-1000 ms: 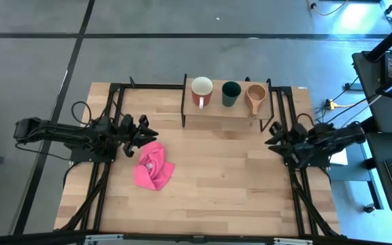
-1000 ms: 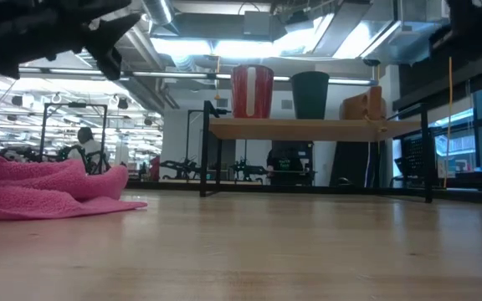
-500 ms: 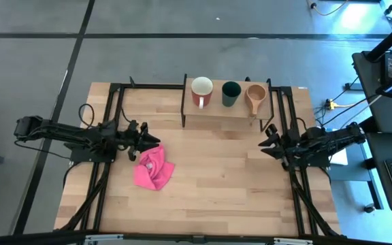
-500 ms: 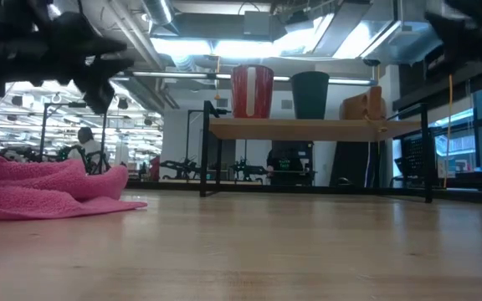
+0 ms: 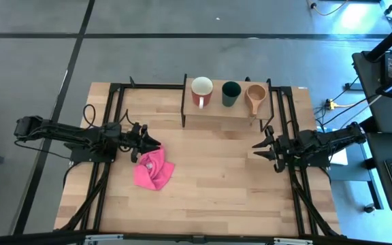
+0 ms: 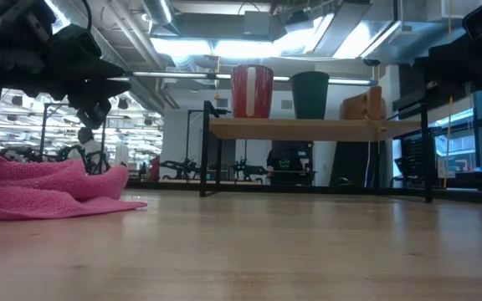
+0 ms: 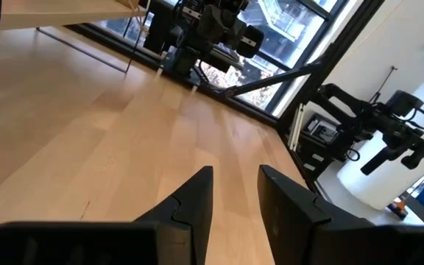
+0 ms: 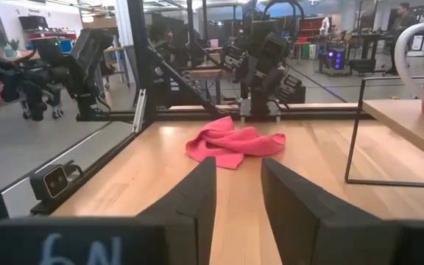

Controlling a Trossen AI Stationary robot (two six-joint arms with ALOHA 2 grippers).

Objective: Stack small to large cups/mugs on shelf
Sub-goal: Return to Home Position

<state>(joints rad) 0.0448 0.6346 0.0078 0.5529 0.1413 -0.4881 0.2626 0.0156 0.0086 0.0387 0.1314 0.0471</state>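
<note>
My left gripper, parted and empty, has the pink cloth just beside it; my right gripper likewise, the shelf near.

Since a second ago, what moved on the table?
Both arms crept inward, empty: the left claw toward the pink cloth, the right claw toward the middle of the table. Nothing was grabbed or dropped. The three cups on the shelf and the cloth stayed put.
</note>
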